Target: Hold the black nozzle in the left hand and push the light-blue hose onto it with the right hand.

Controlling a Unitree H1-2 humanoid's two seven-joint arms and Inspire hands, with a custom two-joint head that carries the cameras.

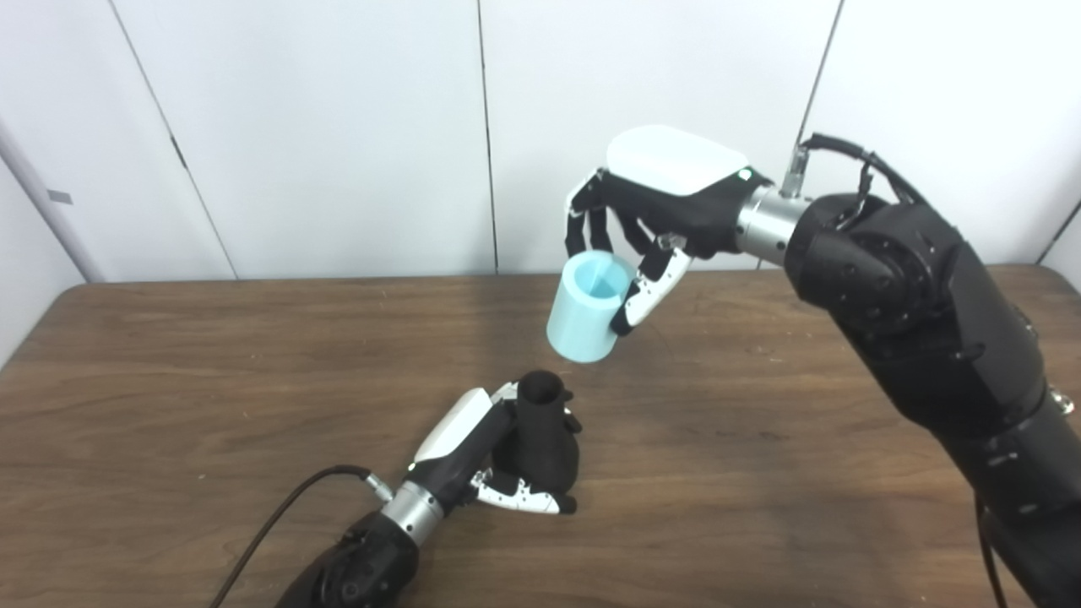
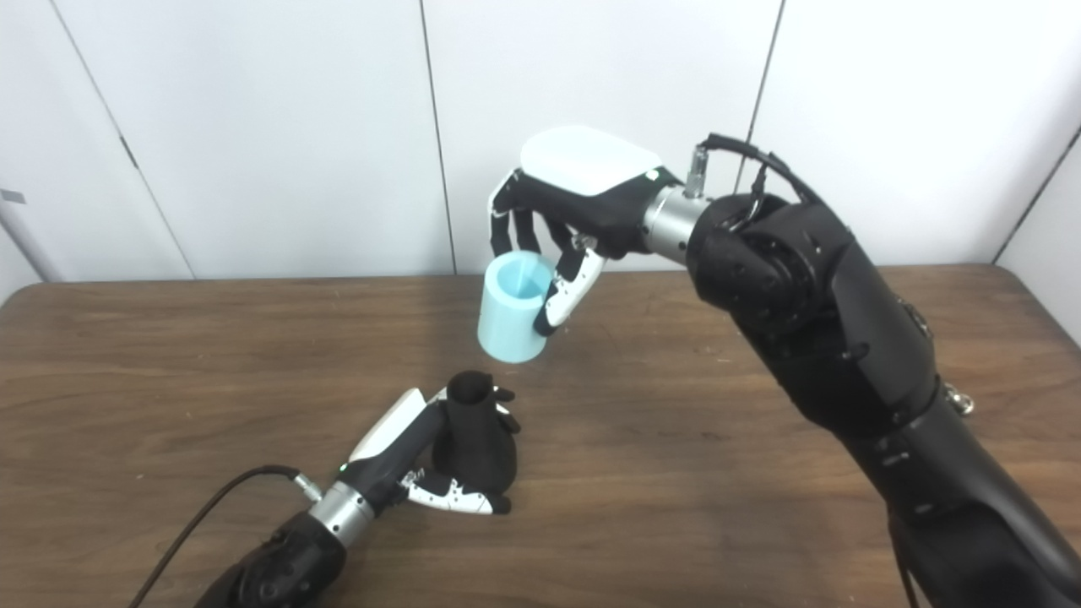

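Black nozzle (image 1: 545,439) upright on table (image 1: 169,405), left hand (image 1: 498,460) wrapped around it. Right hand (image 1: 650,228) grips light-blue hose (image 1: 587,317) up above nozzle, not touching.

I count one black nozzle (image 1: 545,439) and one light-blue hose (image 1: 587,308) on my feed. Two hands show: the left hand (image 1: 481,460) at six o'clock, the right hand (image 1: 650,211) at one o'clock. One table (image 1: 169,380) carries it all.
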